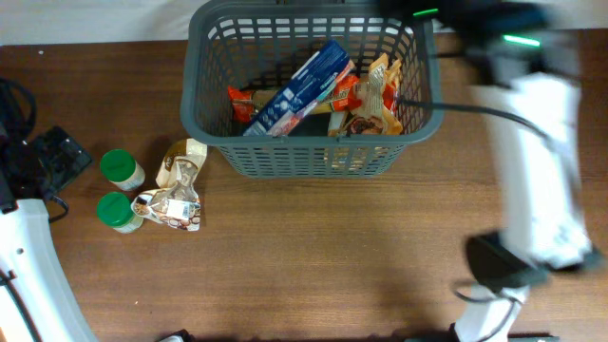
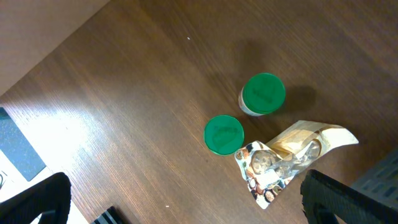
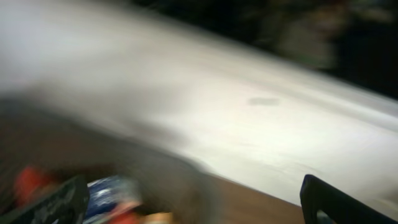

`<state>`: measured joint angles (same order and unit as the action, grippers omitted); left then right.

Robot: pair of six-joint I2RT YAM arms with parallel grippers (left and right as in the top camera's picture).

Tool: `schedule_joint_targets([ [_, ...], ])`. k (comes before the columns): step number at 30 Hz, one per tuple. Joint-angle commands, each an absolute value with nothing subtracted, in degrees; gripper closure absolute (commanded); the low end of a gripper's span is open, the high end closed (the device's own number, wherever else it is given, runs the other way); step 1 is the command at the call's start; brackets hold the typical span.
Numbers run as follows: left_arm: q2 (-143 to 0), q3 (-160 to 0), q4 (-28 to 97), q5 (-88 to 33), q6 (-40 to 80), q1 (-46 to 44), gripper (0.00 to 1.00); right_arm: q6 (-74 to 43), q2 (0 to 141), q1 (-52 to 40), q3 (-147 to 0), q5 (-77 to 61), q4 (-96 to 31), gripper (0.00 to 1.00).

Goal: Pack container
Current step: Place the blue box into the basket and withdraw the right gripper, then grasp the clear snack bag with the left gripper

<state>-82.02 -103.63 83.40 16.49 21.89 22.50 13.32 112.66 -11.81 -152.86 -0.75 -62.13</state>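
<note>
l gripper (image 2: 183, 186) spread wide, near green jars (image 2: 263, 93) + pouch (image 2: 289, 152); r gripper (image 3: 193, 186) blurred, fingers apart, by basket (image 1: 285, 160).

Two green-lidded jars (image 1: 122, 168) and two pouches (image 1: 180, 160) were on the desk (image 1: 313, 256). One basket (image 1: 285, 160) held one blue box (image 1: 302, 87) and several orange packets (image 1: 375, 95), their number unclear.

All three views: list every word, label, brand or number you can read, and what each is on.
None can be read.
Blue box in the basket: print too small.
Orange wrappers beside it: print blurred.
Printed snack pouch on the table: illegible.
Upper green lid and lower green lid: faint marks, illegible.
Right wrist view: motion-blurred throughout.
</note>
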Motion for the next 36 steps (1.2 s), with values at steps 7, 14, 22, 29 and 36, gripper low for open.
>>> schedule_joint_targets([
  [7,-82.06,-104.14,85.43,6.98,21.15,22.79,0.01,-6.72,112.36,15.73,-152.79,-9.65,-75.77,0.01],
  [14,-82.46,-104.14,83.13,3.57,20.12,22.72,0.01,-11.46,117.84,25.96,-152.77,-12.29,-81.03,0.01],
  [22,-88.42,-104.09,82.70,-3.27,-0.34,19.14,0.05,-11.46,121.82,28.18,-152.66,-12.27,-82.56,0.01],
  [29,-98.85,-104.09,82.04,-3.20,-6.48,14.98,0.16,-11.44,122.26,28.14,-152.62,-12.25,-82.54,0.01],
  [36,-111.00,-104.09,80.51,1.08,-10.90,8.12,0.18,-11.44,122.26,28.14,-152.55,-12.25,-82.54,0.01],
])
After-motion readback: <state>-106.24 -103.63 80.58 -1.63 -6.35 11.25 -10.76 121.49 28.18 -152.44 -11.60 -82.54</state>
